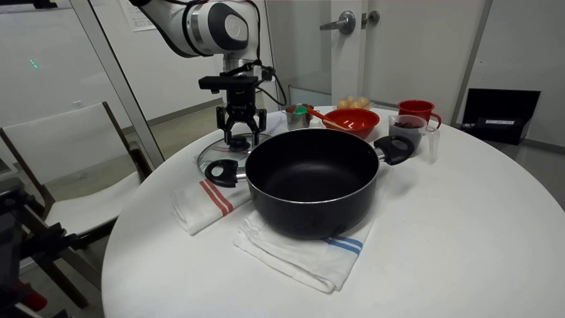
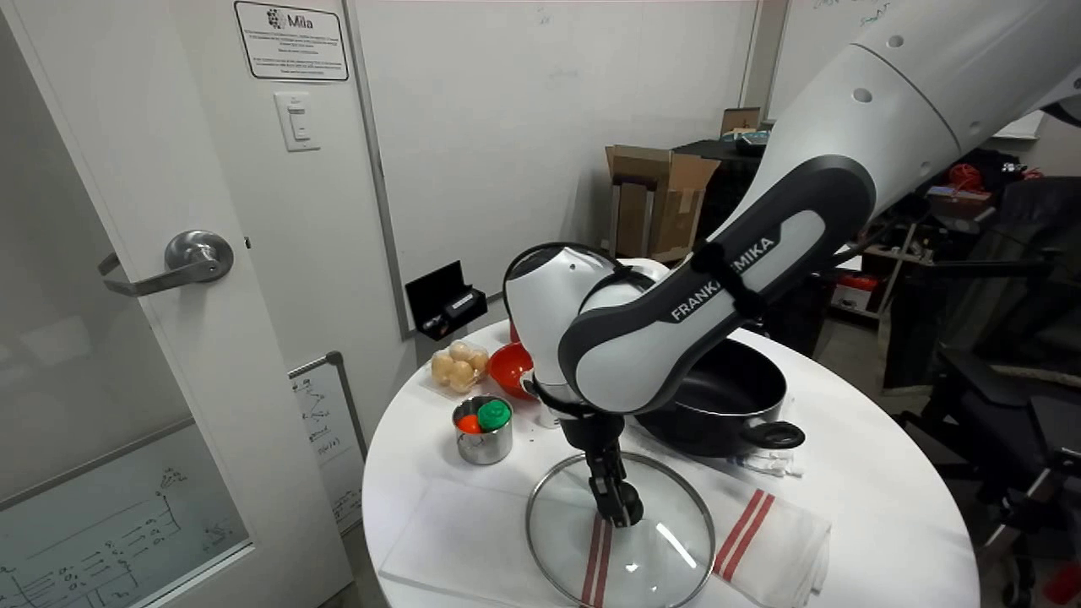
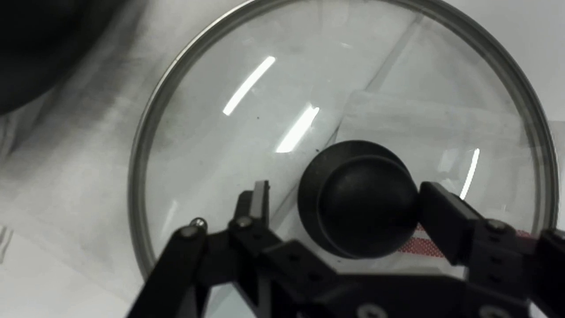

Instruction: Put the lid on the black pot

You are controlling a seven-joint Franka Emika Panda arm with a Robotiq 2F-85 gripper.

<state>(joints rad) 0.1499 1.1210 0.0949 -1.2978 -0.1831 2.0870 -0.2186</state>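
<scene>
The lid (image 1: 214, 154) is clear glass with a metal rim and a black knob (image 3: 366, 207). It lies knob up on a white red-striped towel, beside the black pot (image 1: 313, 216); the lid also shows in an exterior view (image 2: 667, 557). The pot is uncovered and empty; its edge shows at the wrist view's upper left (image 3: 39, 48). My gripper (image 3: 344, 190) points down over the lid, its open fingers on either side of the knob. In the wrist view the right finger appears to touch the knob; a gap separates the left finger from it.
The pot stands on a blue-striped towel (image 1: 304, 265). Its handle (image 1: 223, 173) overlaps the lid's near edge in that view. Behind are a metal cup (image 2: 484, 443), a red bowl (image 1: 353, 121), a clear measuring cup (image 1: 408, 132), a red mug (image 1: 415, 108) and eggs (image 2: 460, 367).
</scene>
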